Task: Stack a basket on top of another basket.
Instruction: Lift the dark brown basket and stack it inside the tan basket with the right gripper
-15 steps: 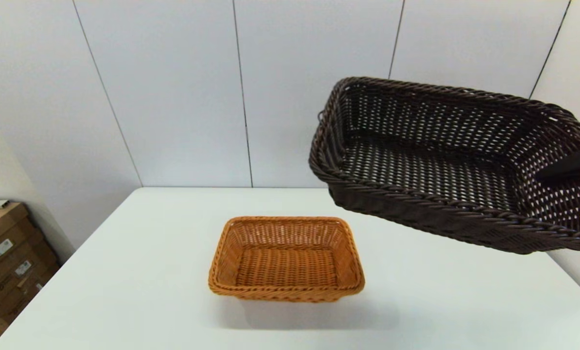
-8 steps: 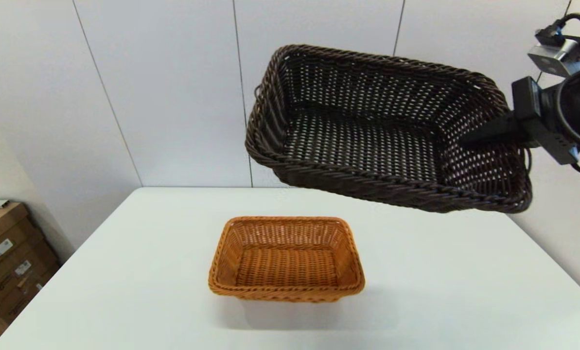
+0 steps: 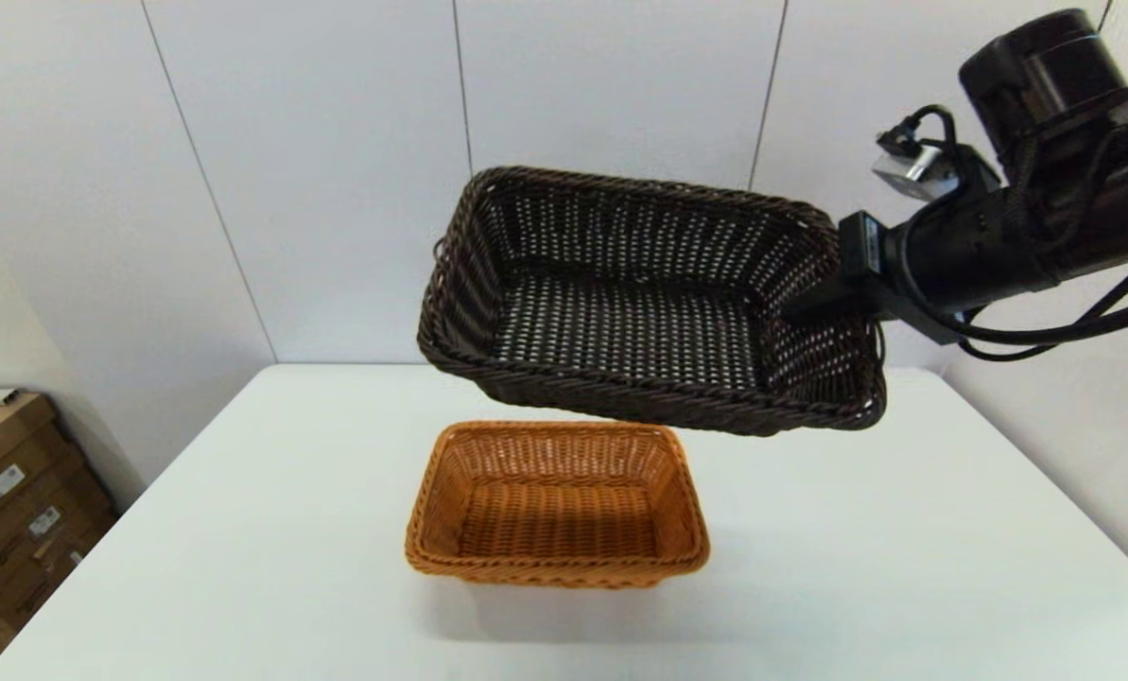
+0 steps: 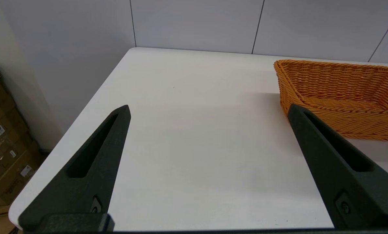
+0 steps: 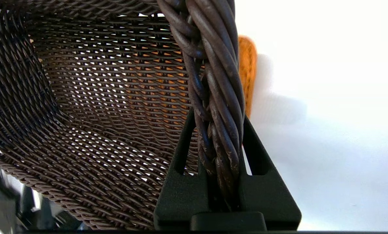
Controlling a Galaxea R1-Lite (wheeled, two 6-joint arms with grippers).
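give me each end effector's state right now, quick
Left end effector: open, holding nothing.
Right end effector: shut on the dark brown basket rim.

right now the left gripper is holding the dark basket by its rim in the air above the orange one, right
Not quite: the right gripper holds it, shut on the dark basket's braided rim, as the right wrist view shows. It does hang above the orange basket. The left gripper is open and holds nothing.

No legible text anywhere. The brown cardboard boxes (image 3: pixel 15 511) stacked on the floor left of the white table carry small white stickers (image 3: pixel 6 481), print too small to read; same boxes (image 4: pixel 0 143) in left wrist view, labels unreadable too. No brands, nos. or signs visible elsewhere.
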